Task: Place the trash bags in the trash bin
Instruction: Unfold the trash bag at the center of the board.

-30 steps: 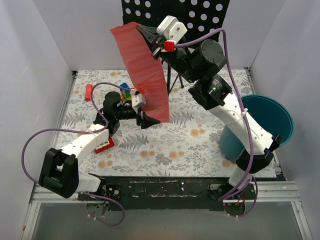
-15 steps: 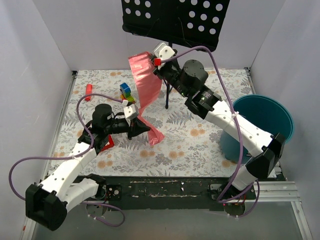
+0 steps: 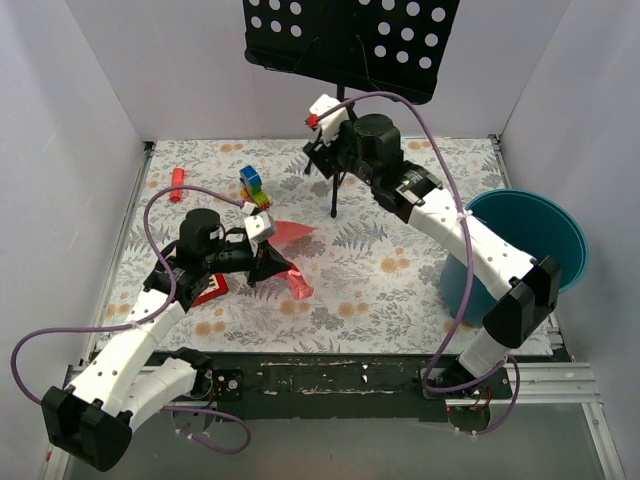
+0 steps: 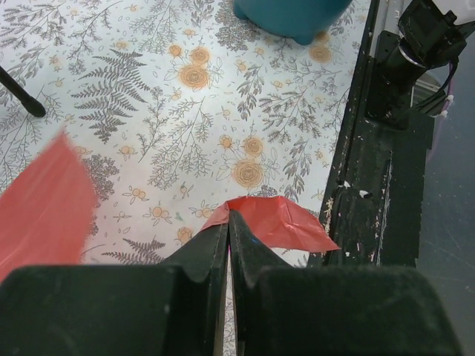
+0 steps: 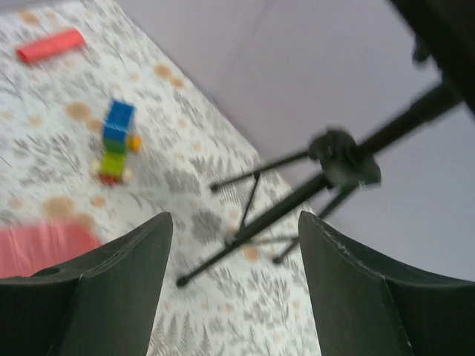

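Note:
The red-pink trash bag [image 3: 291, 233] lies crumpled low over the mat, left of centre. My left gripper [image 3: 287, 272] is shut on a fold of it. In the left wrist view the gripper [image 4: 228, 216] has its jaws pressed together on the film. One piece of the bag [image 4: 288, 222] sticks out past the tips, and another hangs at the left. My right gripper [image 3: 318, 150] hovers open at the back by the stand's pole, with nothing between its fingers [image 5: 133, 259]. The teal trash bin [image 3: 535, 235] stands at the right edge, far from the bag.
A black music stand [image 3: 340, 40] on a tripod [image 5: 338, 159] stands at the back centre, close to my right gripper. A stack of coloured blocks [image 3: 253, 187], a red cylinder [image 3: 177, 183] and a red block [image 3: 208, 290] lie on the left of the floral mat.
My right gripper has opened and let go of the bag's top. The bag has dropped from hanging high to lying low by the left gripper, which shut on it and moved nearer.

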Action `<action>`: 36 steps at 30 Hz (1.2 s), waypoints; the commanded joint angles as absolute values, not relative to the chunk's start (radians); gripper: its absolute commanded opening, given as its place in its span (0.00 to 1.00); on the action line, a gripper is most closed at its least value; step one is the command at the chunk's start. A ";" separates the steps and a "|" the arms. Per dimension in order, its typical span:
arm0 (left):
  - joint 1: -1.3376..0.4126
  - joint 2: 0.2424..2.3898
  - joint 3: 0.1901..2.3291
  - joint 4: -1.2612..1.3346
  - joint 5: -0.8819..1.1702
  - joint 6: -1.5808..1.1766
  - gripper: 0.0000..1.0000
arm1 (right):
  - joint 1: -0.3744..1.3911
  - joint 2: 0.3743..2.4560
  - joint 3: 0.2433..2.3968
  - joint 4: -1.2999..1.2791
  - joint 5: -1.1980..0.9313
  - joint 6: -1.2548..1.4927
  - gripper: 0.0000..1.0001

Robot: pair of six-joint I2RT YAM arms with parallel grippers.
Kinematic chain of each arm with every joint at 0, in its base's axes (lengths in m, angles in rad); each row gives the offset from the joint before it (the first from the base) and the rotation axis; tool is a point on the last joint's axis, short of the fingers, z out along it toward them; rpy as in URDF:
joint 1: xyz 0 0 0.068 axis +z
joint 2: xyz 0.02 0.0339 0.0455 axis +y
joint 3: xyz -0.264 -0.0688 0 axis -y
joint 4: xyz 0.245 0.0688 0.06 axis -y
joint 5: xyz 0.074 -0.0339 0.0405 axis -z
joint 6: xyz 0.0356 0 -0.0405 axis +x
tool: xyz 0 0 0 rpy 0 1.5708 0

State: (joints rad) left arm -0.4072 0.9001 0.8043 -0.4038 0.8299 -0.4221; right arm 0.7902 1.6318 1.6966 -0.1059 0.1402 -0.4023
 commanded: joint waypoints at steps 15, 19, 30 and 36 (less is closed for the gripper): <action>-0.380 1.061 1.023 -0.203 0.808 -0.750 0.00 | 0.718 1.060 1.077 -0.189 -0.549 -0.463 0.76; -0.379 1.091 1.084 -0.207 0.824 -0.767 0.00 | 0.719 1.091 1.040 -0.132 -0.597 -0.410 0.76; -0.370 1.085 1.147 -0.252 0.802 -0.762 0.00 | 0.719 1.213 1.038 0.090 -0.610 -0.244 0.69; -0.364 1.081 1.158 -0.258 0.795 -0.758 0.00 | 0.719 1.278 1.087 0.069 -0.669 -0.215 0.16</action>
